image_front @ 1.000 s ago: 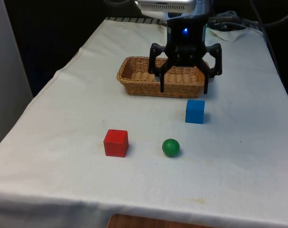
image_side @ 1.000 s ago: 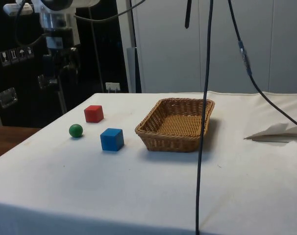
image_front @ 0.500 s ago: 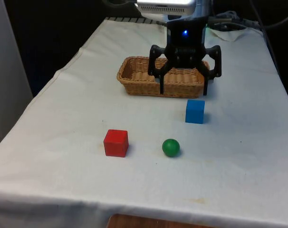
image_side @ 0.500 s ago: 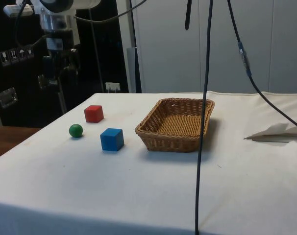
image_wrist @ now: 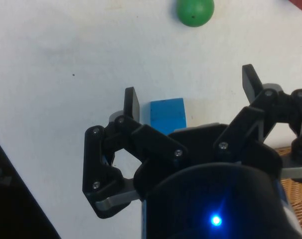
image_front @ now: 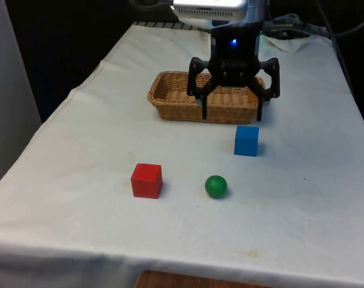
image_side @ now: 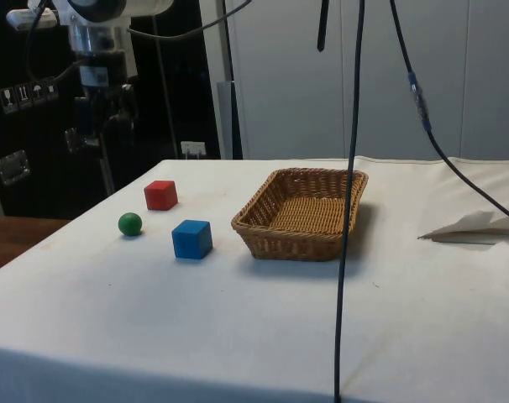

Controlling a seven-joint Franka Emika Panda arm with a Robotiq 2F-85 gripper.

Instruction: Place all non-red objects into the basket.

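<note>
My gripper [image_front: 233,114] hangs open high over the table, above the blue cube [image_front: 247,140], just in front of the wicker basket [image_front: 170,90]. In the wrist view the blue cube [image_wrist: 167,115] lies far below between the spread fingers [image_wrist: 132,103], nearer one of them, and nothing is held by the gripper [image_wrist: 191,94]. A green ball [image_front: 216,186] and a red cube [image_front: 146,180] rest nearer the front edge. From the side, the gripper [image_side: 97,134] is well above the blue cube [image_side: 192,239], green ball [image_side: 130,223] and red cube [image_side: 160,195]. Nothing lies in the basket [image_side: 301,211].
Crumpled white paper [image_side: 473,228] lies on the cloth beyond the basket, also at the far end [image_front: 287,42]. A black cable [image_side: 347,210] hangs down in front of the side camera. Table edges run close to the red cube's side and the front.
The gripper has sunk very slightly, still open. The cubes, ball and basket have not moved.
</note>
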